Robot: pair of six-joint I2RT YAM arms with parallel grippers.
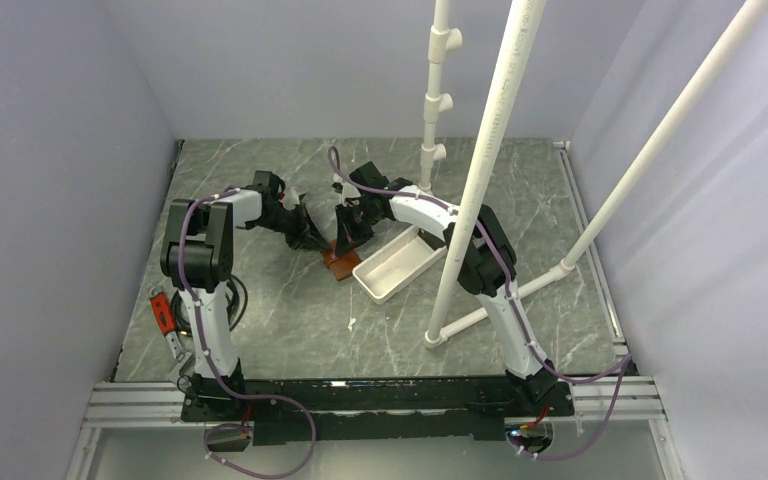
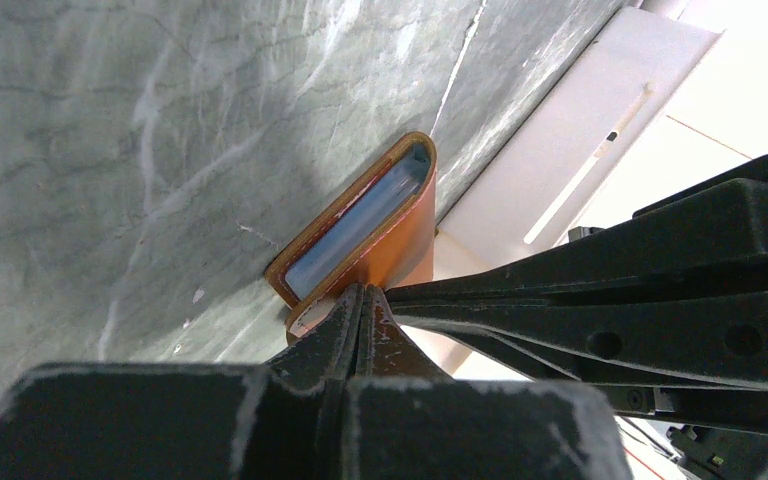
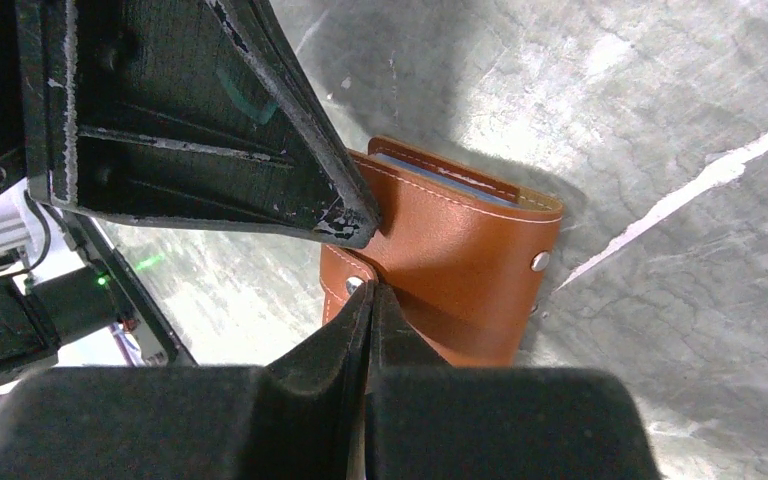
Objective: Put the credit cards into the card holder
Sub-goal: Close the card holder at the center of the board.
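Pale plain walls (image 1: 55,150); grey marbled tabletop (image 1: 295,330).

Hidden inside wallet (image 2: 400,250) but for a pale blue edge: cards (image 2: 360,225). Partly blocked from view: white tray (image 2: 600,120).

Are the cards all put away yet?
Nearly! Cards already sit inside the wallet. The shut left pincer and right pincer touch its flap. Left to do: maybe snapping it closed; no loose cards show.
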